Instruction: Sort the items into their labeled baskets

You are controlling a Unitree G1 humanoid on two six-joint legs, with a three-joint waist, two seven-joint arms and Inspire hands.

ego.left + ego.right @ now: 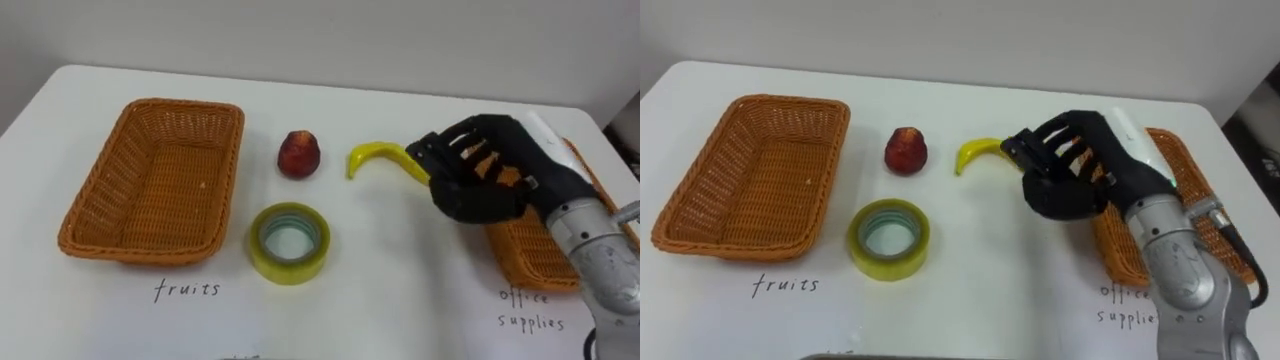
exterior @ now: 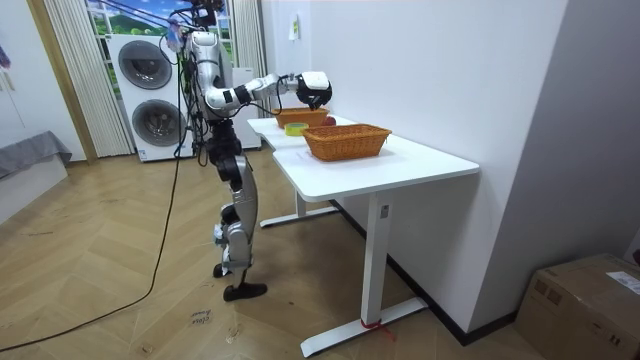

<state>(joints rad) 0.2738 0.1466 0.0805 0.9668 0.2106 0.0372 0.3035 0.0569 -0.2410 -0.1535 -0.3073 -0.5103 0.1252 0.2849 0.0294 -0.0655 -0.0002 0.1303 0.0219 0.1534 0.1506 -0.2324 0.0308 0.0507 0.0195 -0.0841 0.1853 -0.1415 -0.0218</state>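
Note:
A yellow banana [image 1: 372, 155] lies on the white table, right of centre. My right hand [image 1: 480, 180] comes in from the right and covers the banana's right end, its fingers curled round a dark object. A red fruit [image 1: 298, 154] sits left of the banana. Nearer to me lies a roll of yellow-green tape [image 1: 318, 245], flat on the table. The wicker basket labelled fruits [image 1: 90, 190] stands at the left and holds nothing. The basket labelled office supplies [image 1: 540, 262] stands at the right, partly hidden under my right forearm. In the room view the right hand [image 2: 315, 88] hangs over the table.
I stand at the long side of a white desk [image 2: 400, 160], a white wall beyond it. Two stacked washing machines [image 2: 148, 90] stand behind me. A cardboard box [image 2: 585, 305] sits on the floor at the room view's right.

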